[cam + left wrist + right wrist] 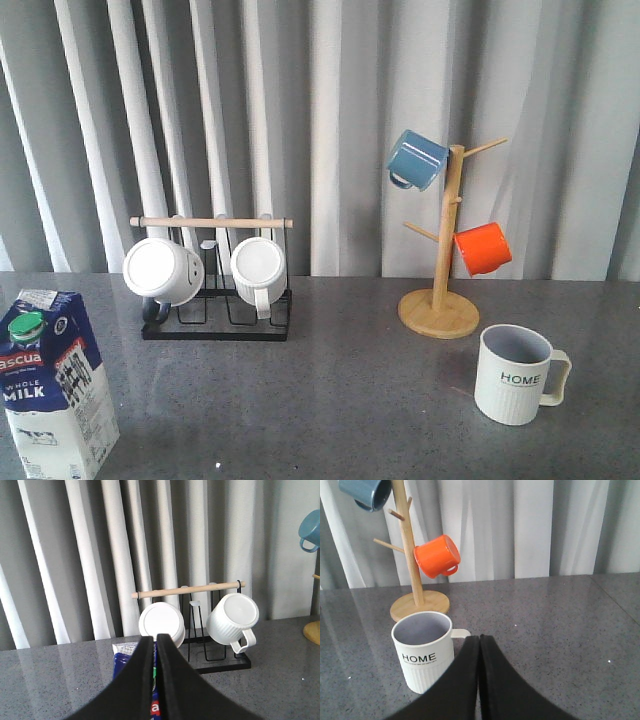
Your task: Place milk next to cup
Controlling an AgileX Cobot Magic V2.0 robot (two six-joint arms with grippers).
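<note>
The milk (55, 385), a blue-and-white carton with a green cap, stands upright at the front left of the grey table. The cup (515, 375), a cream ribbed mug lettered "HOME", stands at the front right, its handle pointing right. Neither gripper shows in the front view. In the left wrist view my left gripper (155, 639) is shut and empty; the milk (121, 659) is just beyond and below its fingers, mostly hidden by them. In the right wrist view my right gripper (479, 639) is shut and empty, with the cup (422, 655) close beside its fingertips.
A black wire rack (215, 325) with a wooden bar holds two white mugs at the back left. A wooden mug tree (440, 300) at the back right carries a blue mug (416, 160) and an orange mug (482, 248). A pleated curtain closes the back.
</note>
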